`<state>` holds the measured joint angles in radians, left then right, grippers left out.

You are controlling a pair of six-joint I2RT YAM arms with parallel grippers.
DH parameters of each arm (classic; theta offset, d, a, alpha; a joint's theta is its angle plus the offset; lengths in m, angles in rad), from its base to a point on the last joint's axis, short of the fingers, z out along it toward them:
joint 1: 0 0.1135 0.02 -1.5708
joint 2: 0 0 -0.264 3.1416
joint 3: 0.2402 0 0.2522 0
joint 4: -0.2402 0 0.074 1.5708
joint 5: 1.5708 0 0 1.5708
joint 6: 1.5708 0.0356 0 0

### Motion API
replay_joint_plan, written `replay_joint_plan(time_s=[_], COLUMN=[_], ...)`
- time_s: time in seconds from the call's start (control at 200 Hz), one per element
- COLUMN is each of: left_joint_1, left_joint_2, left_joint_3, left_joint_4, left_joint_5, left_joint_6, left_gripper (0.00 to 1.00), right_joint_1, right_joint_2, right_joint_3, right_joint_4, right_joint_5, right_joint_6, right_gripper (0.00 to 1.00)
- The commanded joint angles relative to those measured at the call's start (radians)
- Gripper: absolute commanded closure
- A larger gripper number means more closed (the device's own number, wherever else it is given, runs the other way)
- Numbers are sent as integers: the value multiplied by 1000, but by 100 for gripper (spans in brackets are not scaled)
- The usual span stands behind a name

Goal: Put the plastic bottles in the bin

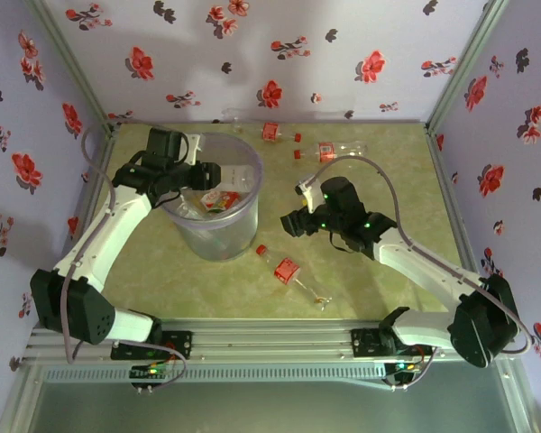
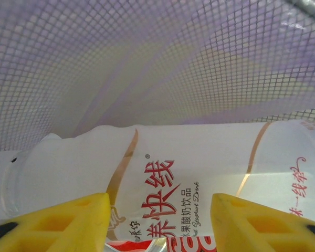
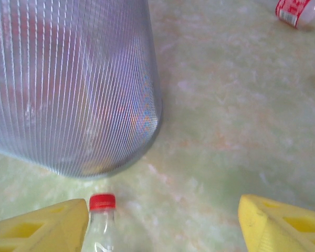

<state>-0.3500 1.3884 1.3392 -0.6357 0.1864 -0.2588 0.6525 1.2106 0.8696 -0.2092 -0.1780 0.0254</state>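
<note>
My left gripper (image 2: 160, 220) (image 1: 200, 191) reaches down inside the bin (image 1: 239, 153) (image 2: 147, 63). Its yellow fingers (image 2: 68, 223) are opening near a red-labelled plastic bottle (image 2: 197, 245), of which just a strip shows at the frame's bottom edge. Beyond it a white bottle with red lettering (image 2: 199, 157) lies on top of the other rubbish in the bin. My right gripper (image 1: 293, 225) (image 3: 163, 226) hangs open just right of the bin (image 3: 68, 84). It is above a clear red-capped bottle (image 1: 287, 271) (image 3: 101, 220) that lies on the table, its cap beside the left finger (image 3: 47, 228).
Two red-labelled bottles (image 1: 270, 132) (image 1: 325, 150) lie near the back wall; one of them shows as a bottle (image 3: 299, 11) in the right wrist view. Flowered walls close in the green tabletop (image 1: 388, 198) on three sides.
</note>
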Motion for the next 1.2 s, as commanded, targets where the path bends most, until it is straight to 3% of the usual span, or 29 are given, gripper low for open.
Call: replay_joint_plan(time_s=[0.0,0.24,0.39,0.895,1.195], left_joint_1=[-5,-3,-3,-3,-3], left_joint_2=[-33,-101,-140,-211,-202], left_joint_3=[20,50,64,19,10], left_joint_4=[10,67,105,144,163], left_joint_5=[-6,-5,-5,7,13], left_joint_6=[-18,-69,-105,-135,-141], left_gripper=[42,28,24,22,21], right_joint_1=[4,113,164,264,279], right_joint_2=[-40,-53,-33,125,239], right_joint_3=[32,71,50,-75,-111], right_joint_4=[-204,-517,-588,-496,-398], right_joint_5=[14,83,108,103,132], right_joint_6=[0,123,239,319,334], right_gripper=[24,20,17,9,18])
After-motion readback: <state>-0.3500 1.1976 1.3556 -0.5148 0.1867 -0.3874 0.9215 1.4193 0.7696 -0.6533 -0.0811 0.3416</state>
